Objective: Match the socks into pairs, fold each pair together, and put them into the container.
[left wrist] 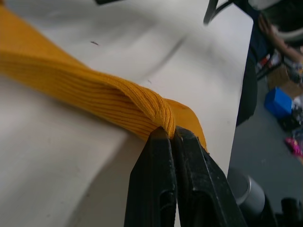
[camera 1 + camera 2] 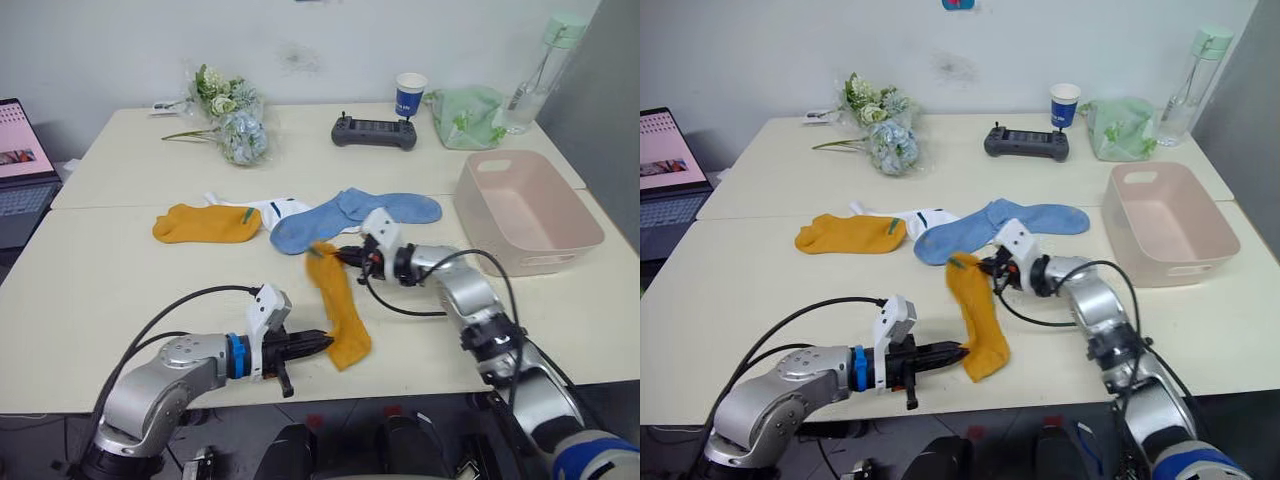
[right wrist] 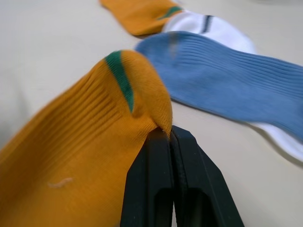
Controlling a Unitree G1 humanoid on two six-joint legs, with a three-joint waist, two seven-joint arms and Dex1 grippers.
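We hold 1 yellow sock [image 2: 338, 302] stretched between our 2 grippers near the front of the table [image 2: 120, 270]. Our left gripper [image 2: 325, 343] pinches its cuff and our right gripper [image 2: 340, 256] pinches its toe end, fingers pressed together on the knit. The other yellow sock [image 2: 205, 224], white sock [image 2: 275, 208] and blue socks [image 2: 345, 215] lie behind; the pink tub [image 2: 528, 212] sits at right.

Bare table [image 2: 120, 290] left of held sock [image 2: 338, 305]; blue socks [image 2: 345, 218] crowd behind; container [image 2: 525, 210] blocks right.
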